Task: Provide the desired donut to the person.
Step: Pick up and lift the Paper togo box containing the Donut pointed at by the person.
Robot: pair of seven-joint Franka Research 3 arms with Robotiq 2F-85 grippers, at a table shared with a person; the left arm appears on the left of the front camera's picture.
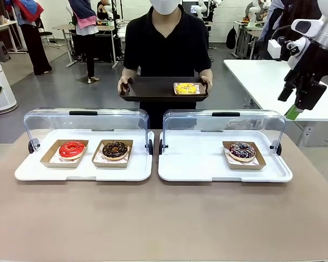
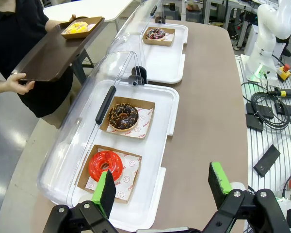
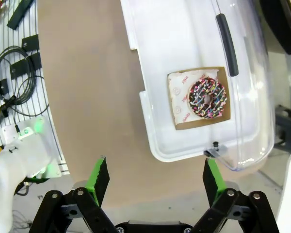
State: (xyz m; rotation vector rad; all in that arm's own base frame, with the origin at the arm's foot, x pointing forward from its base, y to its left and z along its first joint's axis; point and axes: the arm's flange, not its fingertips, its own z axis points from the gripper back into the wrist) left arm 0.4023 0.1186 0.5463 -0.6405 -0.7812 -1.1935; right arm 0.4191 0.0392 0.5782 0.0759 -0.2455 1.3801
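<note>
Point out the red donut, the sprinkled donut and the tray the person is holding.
red donut (image 2: 106, 156), left wrist view, upper part of its glazed ring.
sprinkled donut (image 3: 219, 97), right wrist view, right side of its ring.
brown tray (image 1: 150, 87), front view, bare middle of its floor.

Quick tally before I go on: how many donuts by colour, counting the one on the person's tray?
Red donut: 1
Chocolate donut with brown bits: 1
Chocolate donut with sprinkles: 1
Yellow donut, on the person's brown tray: 1
Total: 4 donuts

A yellow donut (image 1: 186, 88) is held flat on a dark tray (image 1: 150, 89) by the black-shirted person (image 1: 167, 46).
</note>
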